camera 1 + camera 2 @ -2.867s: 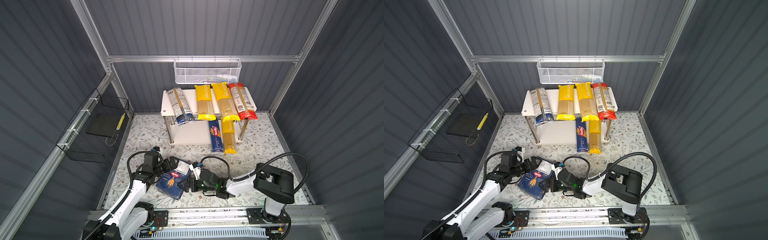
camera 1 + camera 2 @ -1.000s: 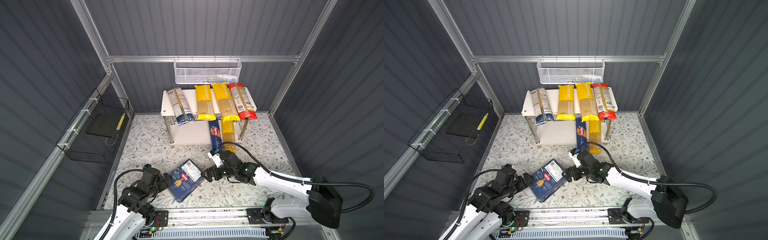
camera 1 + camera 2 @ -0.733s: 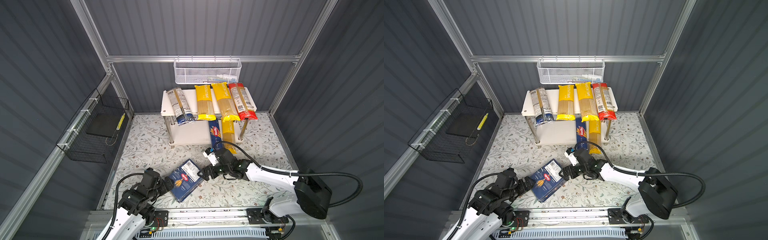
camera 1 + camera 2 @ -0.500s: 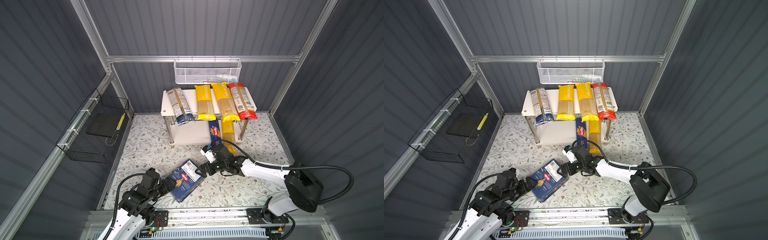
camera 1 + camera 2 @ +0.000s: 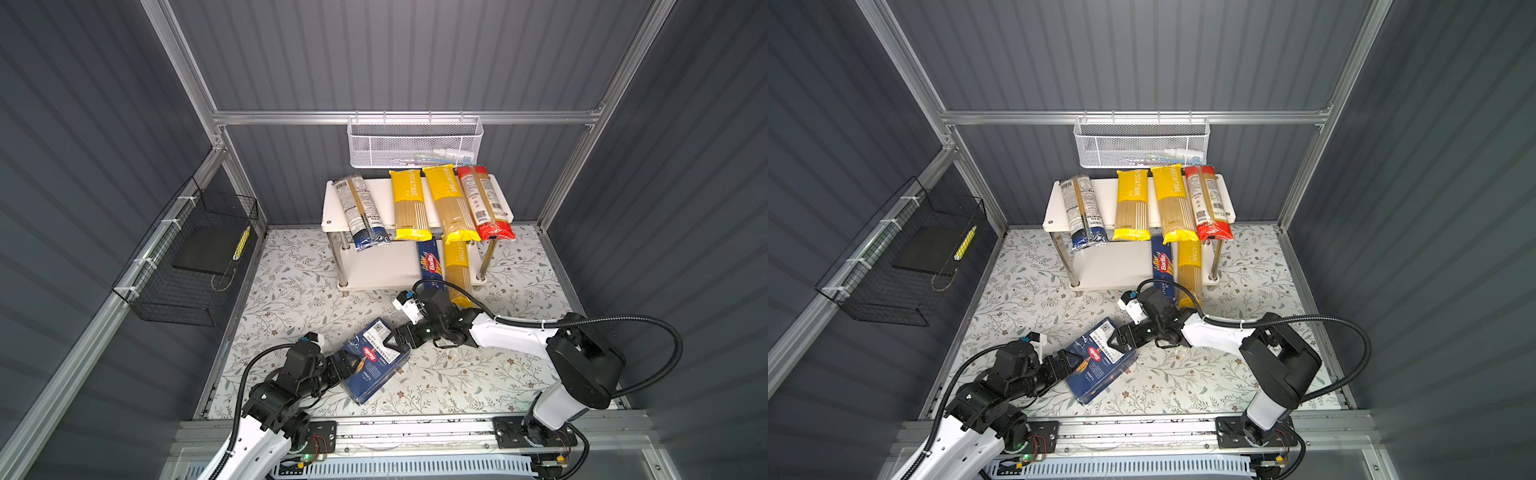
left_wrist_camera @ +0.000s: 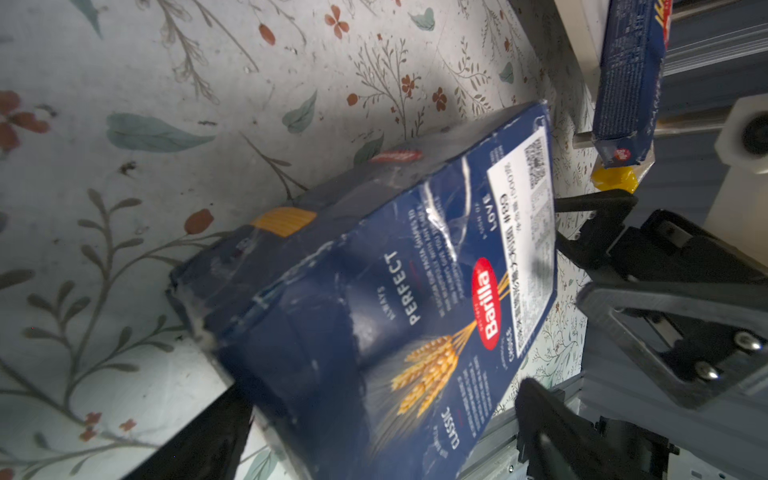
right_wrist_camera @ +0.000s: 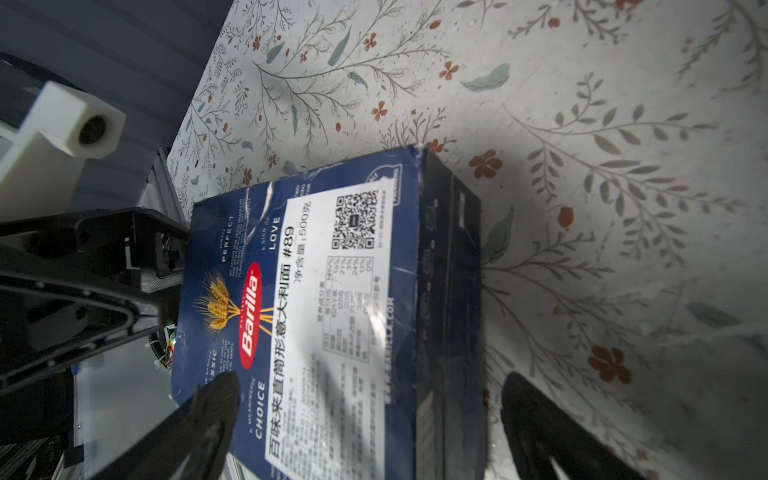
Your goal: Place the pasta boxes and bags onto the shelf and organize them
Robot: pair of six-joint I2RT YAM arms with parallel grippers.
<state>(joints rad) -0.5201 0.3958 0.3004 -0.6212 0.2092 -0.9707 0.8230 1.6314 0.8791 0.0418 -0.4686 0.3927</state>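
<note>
Wide Barilla box (image 5: pixel 374 361) lies flat on the floral mat (image 5: pixel 291 299), label side up, skewed to the front rail and well apart from the shelf

Left gripper (image 5: pixel 340 368) is at the box's near-left end. In the left wrist view its two fingers (image 6: pixel 552 419) stand wide, one on each side of that end; cannot tell whether they press on the carton or only flank it

Right gripper (image 5: pixel 392 340) is at the opposite, far-right end. Jaws are spread fully, and in the right wrist view one fingertip (image 7: pixel 216 395) sits over the printed face while the other is out past the side wall, above the mat. It has nothing clamped

Shelf (image 5: pixel 332 199) stands at the back of the mat. On the lower board the narrow Barilla box (image 5: pixel 430 262) and a yellow bag (image 5: pixel 457 270) lie side by side, their near ends overhanging the front edge

On the upper board four bags lie lengthwise in a row, from the left: navy-ended bag (image 5: pixel 361 212), two yellow PASTATIME bags (image 5: pixel 409 208) (image 5: pixel 451 203), red-ended bag (image 5: pixel 484 203). Their near ends hang past the front edge

White mesh basket (image 5: pixel 415 145) hangs on the back rail above the shelf; black wire basket (image 5: pixel 187 262) hangs on the left wall
</note>
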